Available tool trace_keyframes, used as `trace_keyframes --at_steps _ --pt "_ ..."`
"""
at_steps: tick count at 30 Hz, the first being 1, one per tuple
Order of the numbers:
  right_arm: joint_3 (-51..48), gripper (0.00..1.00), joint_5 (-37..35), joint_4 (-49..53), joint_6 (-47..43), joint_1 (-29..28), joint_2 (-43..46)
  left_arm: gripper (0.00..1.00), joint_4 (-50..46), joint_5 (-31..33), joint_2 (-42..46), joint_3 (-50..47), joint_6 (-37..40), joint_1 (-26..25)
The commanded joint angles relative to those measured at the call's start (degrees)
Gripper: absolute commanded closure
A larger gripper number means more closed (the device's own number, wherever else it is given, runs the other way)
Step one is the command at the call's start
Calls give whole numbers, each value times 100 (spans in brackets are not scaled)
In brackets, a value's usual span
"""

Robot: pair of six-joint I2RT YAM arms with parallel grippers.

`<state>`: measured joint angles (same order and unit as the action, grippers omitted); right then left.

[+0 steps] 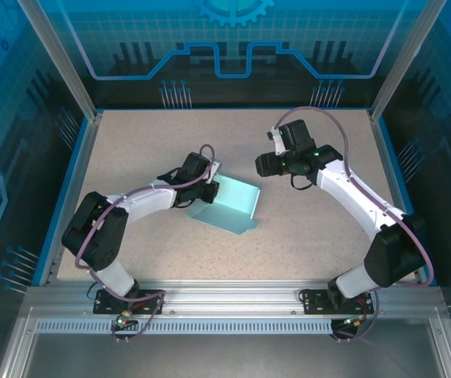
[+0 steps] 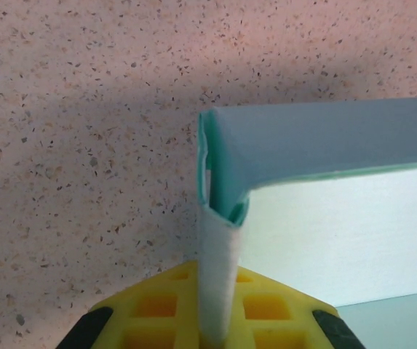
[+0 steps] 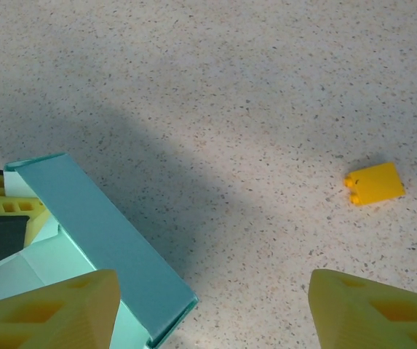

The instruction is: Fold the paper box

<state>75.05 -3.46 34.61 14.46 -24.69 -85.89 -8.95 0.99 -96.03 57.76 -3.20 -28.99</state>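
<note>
Paper box [image 1: 229, 206] lies with its long axis left-right; left hand [image 1: 207, 189] clamps its left flap, right hand [image 1: 264, 164] spread wide.

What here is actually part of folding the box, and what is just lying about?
Part of the job:
- the paper box, partly folded
- the left gripper, jaws shut on one of the box's flaps
- the right gripper, jaws open, near the box

Just lying about:
- the small yellow block, on the table, apart from the box
</note>
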Motion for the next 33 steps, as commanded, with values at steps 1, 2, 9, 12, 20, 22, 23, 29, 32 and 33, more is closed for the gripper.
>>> trace_keyframes --at_steps 1,2,9,12,20,22,23,29,32,33 --pt "-78 30 135 -25 -92 122 90 94 -1146 2 -239 520 119 -21" --pt "-94 30 116 -25 -101 130 77 94 -1384 34 -302 665 110 -17" --pt "-162 30 110 -25 -116 142 -72 94 -2829 -38 -864 1722 187 35" --pt "-188 31 71 -8 -145 153 -112 94 -3219 -70 -1129 2052 258 65" --pt "-296 31 -57 6 -198 151 -93 94 -3982 -24 -1931 2912 347 69" --pt "-323 31 -60 2 -189 147 -95 94 -4127 13 -2126 3103 376 73" --pt "-341 31 -74 2 -189 144 -95 93 -4202 35 -2224 3197 389 78" --pt "-422 31 -123 9 -189 153 -86 93 -4603 229 -2780 3726 467 40" --pt "-438 31 -152 11 -189 155 -78 93 -4782 460 -3060 3957 495 -18" --pt "-446 31 -161 11 -189 152 -77 93 -4851 540 -3147 4036 509 -41"
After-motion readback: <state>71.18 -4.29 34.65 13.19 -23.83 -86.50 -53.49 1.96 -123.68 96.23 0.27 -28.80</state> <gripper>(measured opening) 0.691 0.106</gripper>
